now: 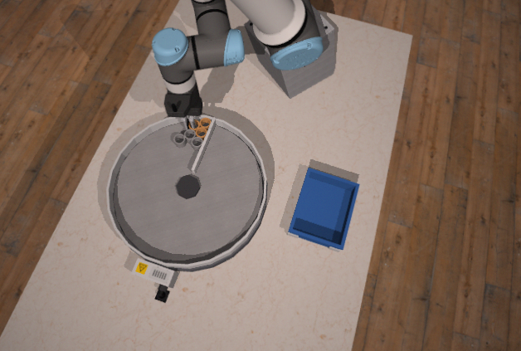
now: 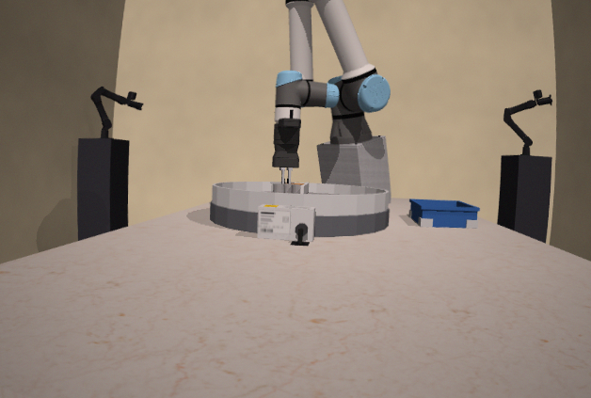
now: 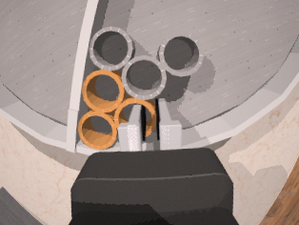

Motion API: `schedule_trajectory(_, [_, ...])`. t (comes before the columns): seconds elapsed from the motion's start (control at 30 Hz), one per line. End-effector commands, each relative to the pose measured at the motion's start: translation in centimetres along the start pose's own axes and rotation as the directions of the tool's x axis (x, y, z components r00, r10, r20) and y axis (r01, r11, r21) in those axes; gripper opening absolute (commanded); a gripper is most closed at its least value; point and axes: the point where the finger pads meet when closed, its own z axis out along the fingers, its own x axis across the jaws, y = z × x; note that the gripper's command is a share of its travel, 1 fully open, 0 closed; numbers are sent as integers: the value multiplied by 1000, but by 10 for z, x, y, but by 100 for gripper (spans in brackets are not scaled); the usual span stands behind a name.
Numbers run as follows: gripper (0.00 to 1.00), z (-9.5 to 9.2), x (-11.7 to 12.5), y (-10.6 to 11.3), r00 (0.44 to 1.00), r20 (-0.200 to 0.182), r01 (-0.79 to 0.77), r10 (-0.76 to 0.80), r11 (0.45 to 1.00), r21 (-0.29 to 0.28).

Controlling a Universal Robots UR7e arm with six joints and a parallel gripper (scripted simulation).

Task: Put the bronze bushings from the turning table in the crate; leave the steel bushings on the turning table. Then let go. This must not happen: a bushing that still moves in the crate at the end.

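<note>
Three bronze bushings (image 3: 102,112) and three steel bushings (image 3: 145,61) stand clustered at the far rim of the round turning table (image 1: 187,188), against its white divider bar (image 1: 204,146). My gripper (image 3: 150,111) is down among them and closing on the wall of the right-hand bronze bushing (image 3: 141,115); one finger is inside the ring, one outside. In the top view the cluster shows below the gripper (image 1: 194,121), bronze ones (image 1: 201,128) beside the bar, steel ones (image 1: 187,138) to their left. In the exterior view the fingers (image 2: 285,176) dip behind the table's rim. The blue crate (image 1: 323,207) stands empty to the table's right.
The arm's grey base block (image 1: 294,64) stands behind the table and crate. A small control box (image 1: 153,273) with a warning label sits at the turning table's front edge. Two black pedestals with camera arms (image 2: 103,183) (image 2: 524,192) stand at the sides.
</note>
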Motion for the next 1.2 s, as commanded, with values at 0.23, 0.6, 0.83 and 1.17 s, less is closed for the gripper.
schedule_trajectory(0.23, [0,0,2,0,1000,0,0,0,1000,0])
schedule_trajectory(0.6, [0,0,3,0,1000,0,0,0,1000,1])
schedule_trajectory(0.83, [0,-6,3,0,1000,0,0,0,1000,0])
schedule_trajectory(1.17, [0,-8,3,0,1000,0,0,0,1000,0])
